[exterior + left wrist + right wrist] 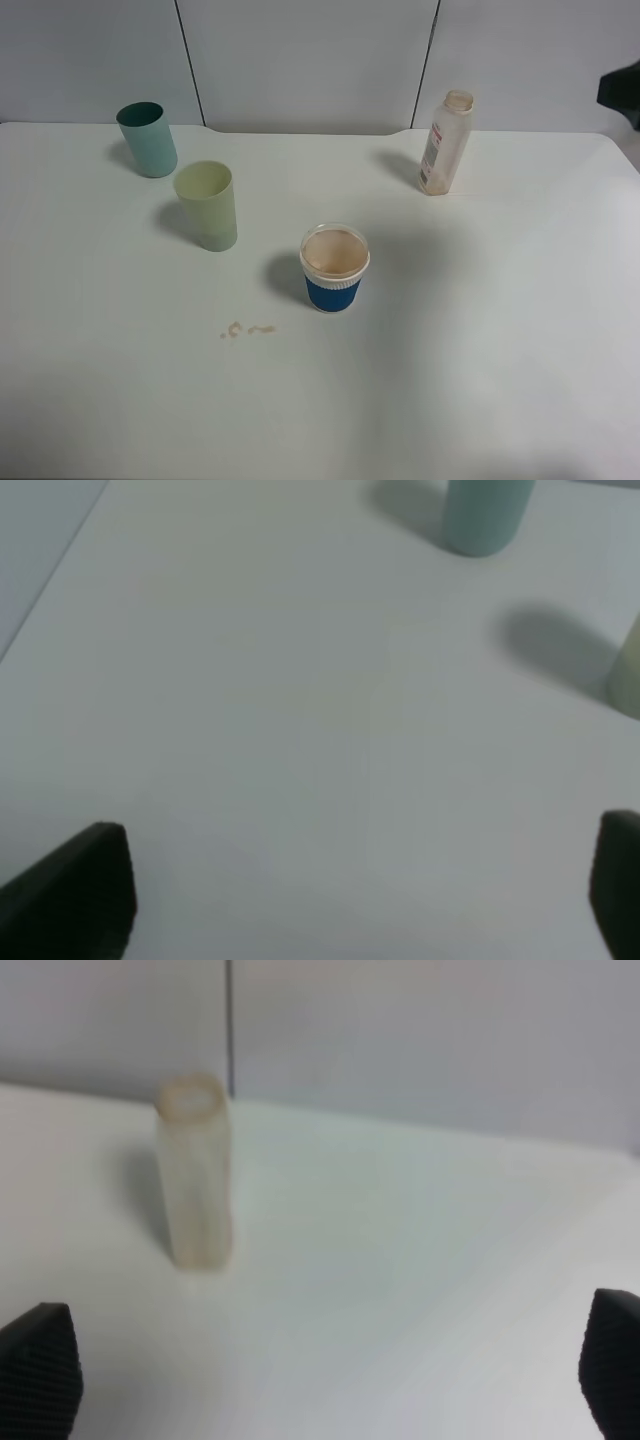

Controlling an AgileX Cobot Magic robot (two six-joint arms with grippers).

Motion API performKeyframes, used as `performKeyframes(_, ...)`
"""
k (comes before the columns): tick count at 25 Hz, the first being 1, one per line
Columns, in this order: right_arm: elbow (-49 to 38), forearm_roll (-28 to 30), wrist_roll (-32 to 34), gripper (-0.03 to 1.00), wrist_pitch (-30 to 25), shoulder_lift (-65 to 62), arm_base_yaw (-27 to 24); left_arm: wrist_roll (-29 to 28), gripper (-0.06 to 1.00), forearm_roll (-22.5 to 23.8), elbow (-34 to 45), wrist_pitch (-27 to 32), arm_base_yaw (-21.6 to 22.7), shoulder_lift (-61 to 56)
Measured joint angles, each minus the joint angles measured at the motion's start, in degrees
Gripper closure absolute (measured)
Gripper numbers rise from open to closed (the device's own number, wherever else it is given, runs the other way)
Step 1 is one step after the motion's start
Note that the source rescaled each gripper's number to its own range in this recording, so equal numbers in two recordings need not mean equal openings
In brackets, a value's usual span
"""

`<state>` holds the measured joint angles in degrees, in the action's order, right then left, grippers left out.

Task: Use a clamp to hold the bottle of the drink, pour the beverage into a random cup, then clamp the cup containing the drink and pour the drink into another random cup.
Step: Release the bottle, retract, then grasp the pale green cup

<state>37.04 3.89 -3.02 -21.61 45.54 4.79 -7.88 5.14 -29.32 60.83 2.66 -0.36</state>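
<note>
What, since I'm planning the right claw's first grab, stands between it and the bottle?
Nothing visible does. In the right wrist view, only bare table lies between the open right claw and the upright bottle.

The pale tumbler (pixel 628 670) is cut off at the edge; bottle (pixel 197 1175) blurred.

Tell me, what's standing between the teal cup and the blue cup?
The pale yellow-green tumbler stands between the teal tumbler and the blue-sleeved cup, shown in the exterior high view.
</note>
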Motion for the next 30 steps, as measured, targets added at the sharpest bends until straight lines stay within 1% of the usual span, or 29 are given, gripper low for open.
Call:
performKeyframes(3,-1.1,0.0,0.2,-0.03,-5.8,-5.1,-0.4,0.0,0.19,0.0,0.0,0.0,0.0,0.0)
performKeyframes(7,-1.3,-0.3,2.2,-0.03,-14.3,-11.2,-0.4,0.0,0.19,0.0,0.0,0.0,0.0,0.0)
performKeyframes(11,-1.3,-0.5,3.0,-0.03,-23.6,-15.8,-0.4,0.0,0.19,0.0,0.0,0.0,0.0,0.0)
performKeyframes(16,-1.3,-0.5,4.3,-0.03,-32.6,-20.6,-0.4,0.0,0.19,0.0,0.0,0.0,0.0,0.0)
performKeyframes(18,-1.3,-0.5,4.9,-0.03,-34.9,-22.6,-0.4,0.0,0.19,0.0,0.0,0.0,0.0,0.0)
performKeyframes(19,-1.3,-0.5,4.9,-0.03,-34.9,-22.6,-0.4,0.0,0.19,0.0,0.0,0.0,0.0,0.0)
performKeyframes(20,-1.3,-0.5,5.3,-0.03,-36.9,-24.3,-0.4,0.0,0.19,0.0,0.0,0.0,0.0,0.0)
performKeyframes(23,-1.3,-0.5,5.6,-0.03,-39.1,-26.8,-0.4,0.0,0.19,0.0,0.0,0.0,0.0,0.0)
performKeyframes(30,-1.5,-0.4,5.6,-0.03,-41.0,-31.5,-0.4,0.0,0.19,0.0,0.0,0.0,0.0,0.0)
